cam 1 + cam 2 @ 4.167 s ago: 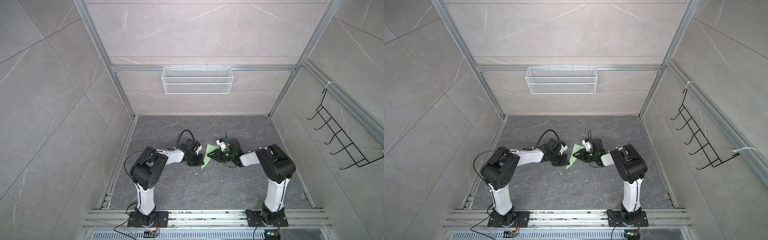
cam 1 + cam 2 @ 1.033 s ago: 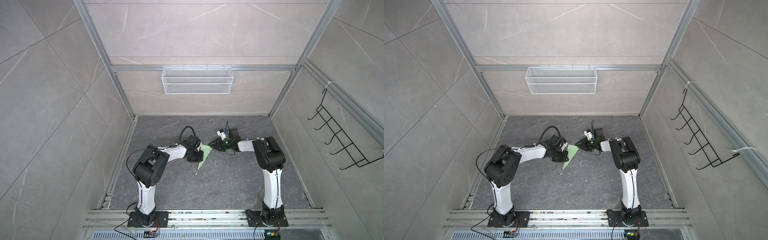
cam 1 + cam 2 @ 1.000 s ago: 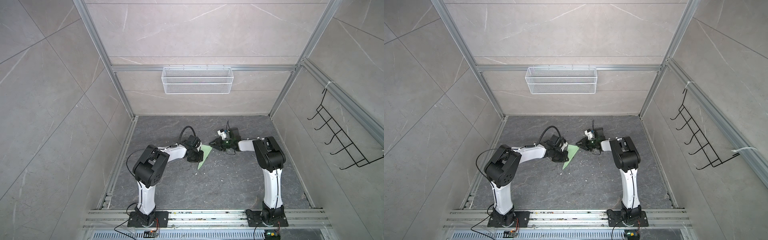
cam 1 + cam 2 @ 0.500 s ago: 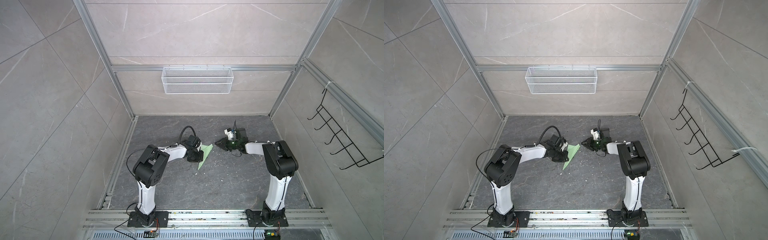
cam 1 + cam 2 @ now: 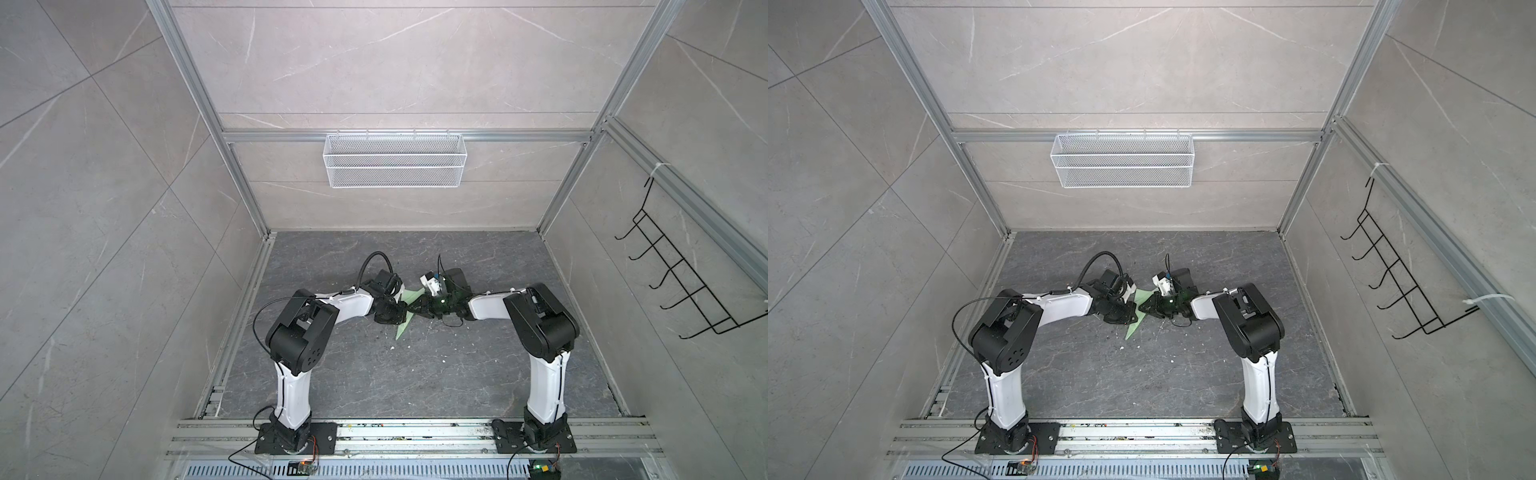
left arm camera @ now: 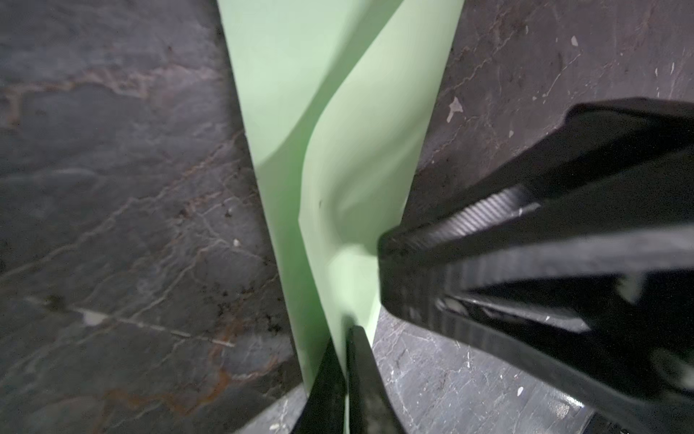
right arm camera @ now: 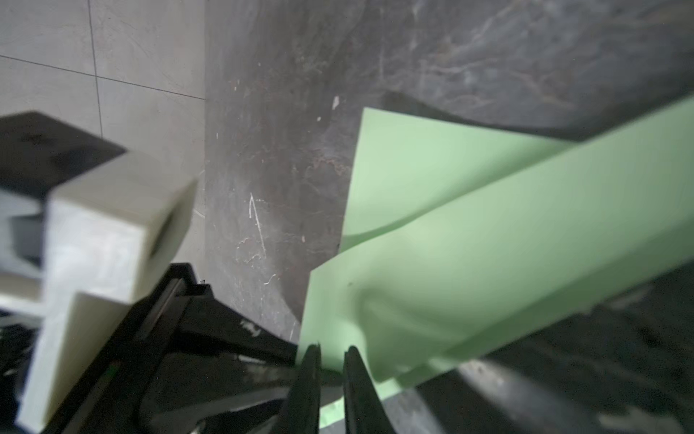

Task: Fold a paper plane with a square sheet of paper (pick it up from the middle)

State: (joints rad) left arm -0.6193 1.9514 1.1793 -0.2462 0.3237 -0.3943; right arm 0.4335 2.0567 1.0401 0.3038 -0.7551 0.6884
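You see the plane [image 5: 409, 296] at the middle of the desk [image 5: 374, 374], between the two arms, its nose pointing to the near side; your left end effector [image 6: 344, 338] is closed on it; the right end effector [image 7: 332, 353] has jaws slightly apart at the plane's edge; I cannot tell if it grips.

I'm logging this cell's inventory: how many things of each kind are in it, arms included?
Green paper plane: 1
Robot arms: 2 (left arm, right arm)
White wire basket: 1
Black hook rack: 1
Total: 5
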